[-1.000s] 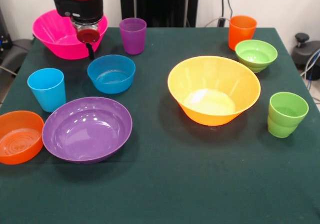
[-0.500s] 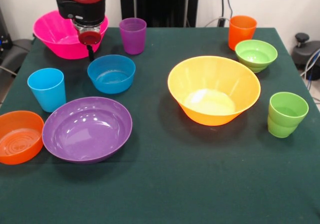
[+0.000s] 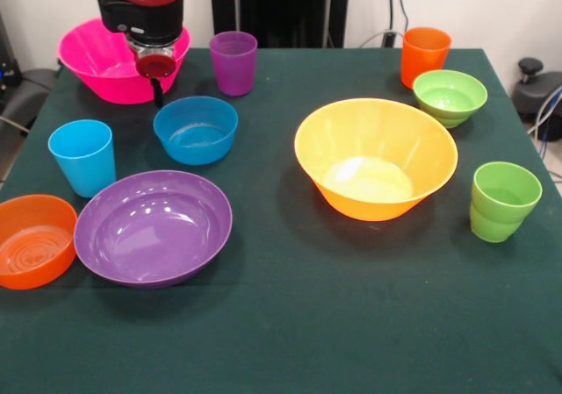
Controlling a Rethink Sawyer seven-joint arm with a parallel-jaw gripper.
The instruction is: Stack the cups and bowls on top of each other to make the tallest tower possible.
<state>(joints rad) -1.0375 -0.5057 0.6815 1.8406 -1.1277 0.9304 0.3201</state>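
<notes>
All pieces stand apart and upright on the green table. At the left are the large pink bowl [image 3: 92, 56], the purple cup [image 3: 233, 60], the small blue bowl [image 3: 195, 129], the sky blue cup [image 3: 82, 157], the wide purple bowl [image 3: 152, 225] and the small orange bowl [image 3: 33, 239]. At the right are the large yellow-orange bowl [image 3: 376, 157], the small green bowl [image 3: 450, 96], the orange cup [image 3: 425, 53] and the lime green cup [image 3: 503, 201]. My gripper [image 3: 158, 91] hangs empty in front of the pink bowl, just behind the blue bowl.
The green table [image 3: 351, 324] ends close behind the pink bowl and the orange cup. A black stand [image 3: 281, 8] rises behind the far edge. Cables and a black knob [image 3: 531, 68] lie off the right side.
The arm head has stayed still over the pink bowl. No cup or bowl has moved.
</notes>
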